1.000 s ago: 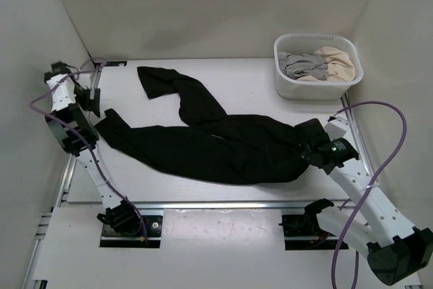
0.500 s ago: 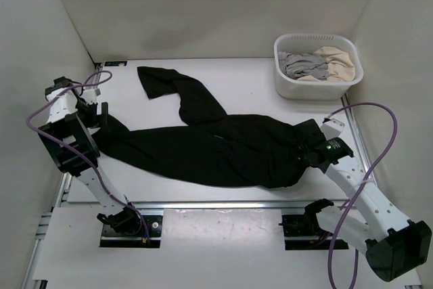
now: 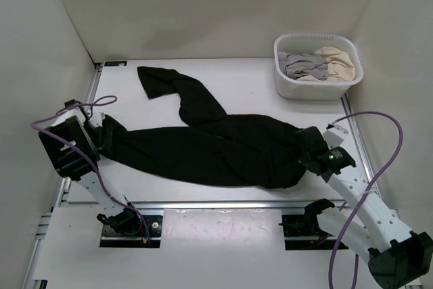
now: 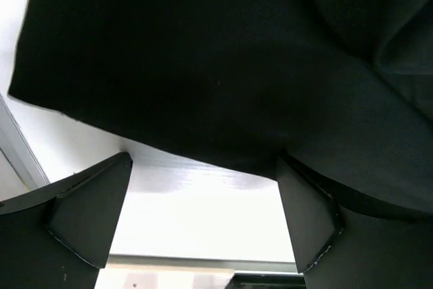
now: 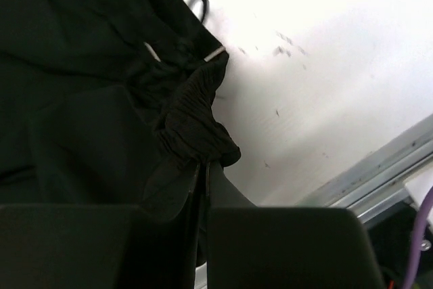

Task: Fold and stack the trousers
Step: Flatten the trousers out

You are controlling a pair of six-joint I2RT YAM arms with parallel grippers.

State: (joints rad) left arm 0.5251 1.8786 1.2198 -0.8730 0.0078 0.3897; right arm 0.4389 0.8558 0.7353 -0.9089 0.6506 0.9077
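The black trousers (image 3: 216,147) lie spread across the white table, with one leg running left and the other bent up toward the back left. My left gripper (image 3: 103,133) is open at the cuff end of the left-running leg. In the left wrist view, bare table shows between its fingers (image 4: 88,214) and the black cloth (image 4: 216,65) lies just ahead of them. My right gripper (image 3: 306,157) is shut on the bunched waistband (image 5: 196,120) at the trousers' right end, and its shut jaws (image 5: 205,177) pinch the gathered cloth.
A white basket (image 3: 284,82) at the back right holds grey and beige garments. Metal rails run along the table's left, right and near edges. White walls enclose the table on three sides.
My left arm has swung from the back-left corner down to the cuff of the left-running leg. My right gripper has stayed nearly in place with the waistband.
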